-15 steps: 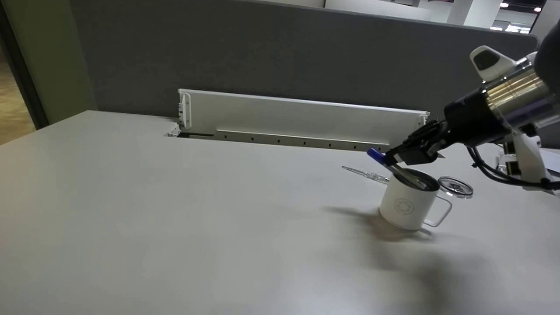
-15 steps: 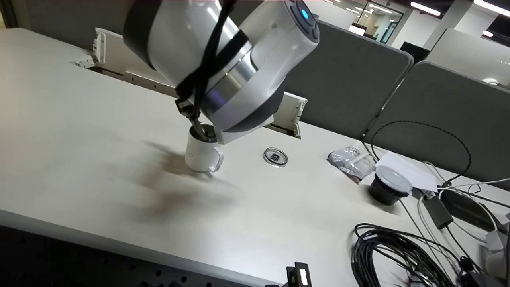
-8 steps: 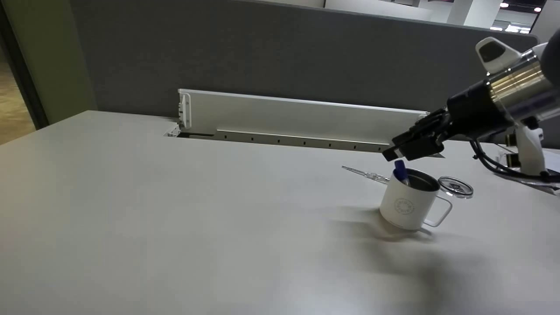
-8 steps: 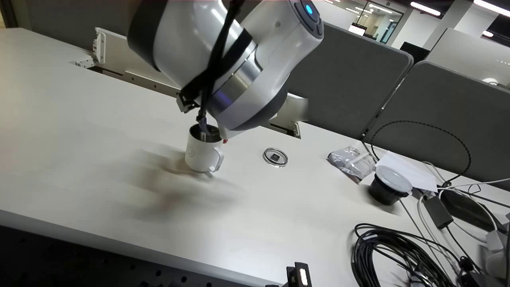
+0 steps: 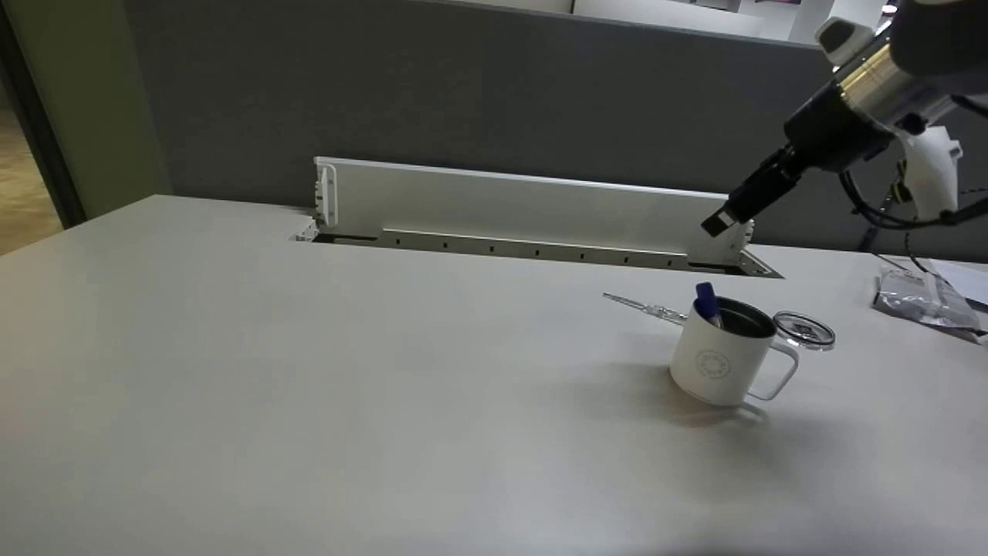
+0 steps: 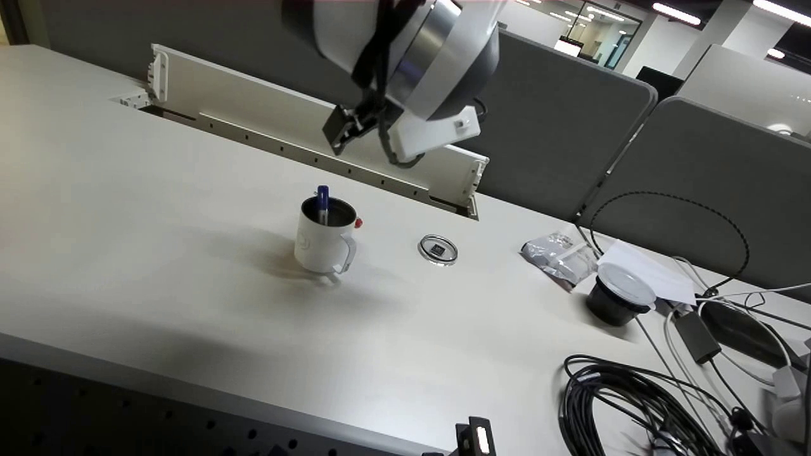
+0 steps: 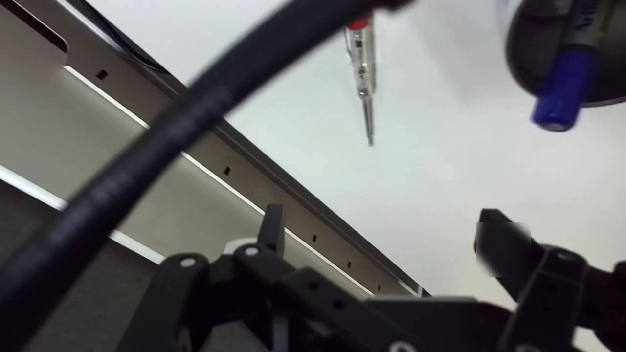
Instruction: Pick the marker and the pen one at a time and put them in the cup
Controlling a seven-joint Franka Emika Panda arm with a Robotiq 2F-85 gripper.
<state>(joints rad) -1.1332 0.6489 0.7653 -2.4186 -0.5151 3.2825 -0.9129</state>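
Note:
The white cup stands upright on the table, its handle to the right in both exterior views. Inside it the marker leans at the rim, blue cap up; in the wrist view that cap pokes out over the cup's dark mouth. Behind the cup lies the pen, a slim clear stick with a metal tip; the wrist view shows its body and red end, apart from the cup. My gripper is open with nothing between its fingers, raised above and behind the cup.
A round clear lid lies near the cup. Behind runs a metal trough panel before a grey partition. Farther off are a silvery bag, a black tub and coiled cables.
My gripper has opened and let go of the marker, which dropped deeper into the cup and now leans at its rim. The arm has risen up and away from the cup.

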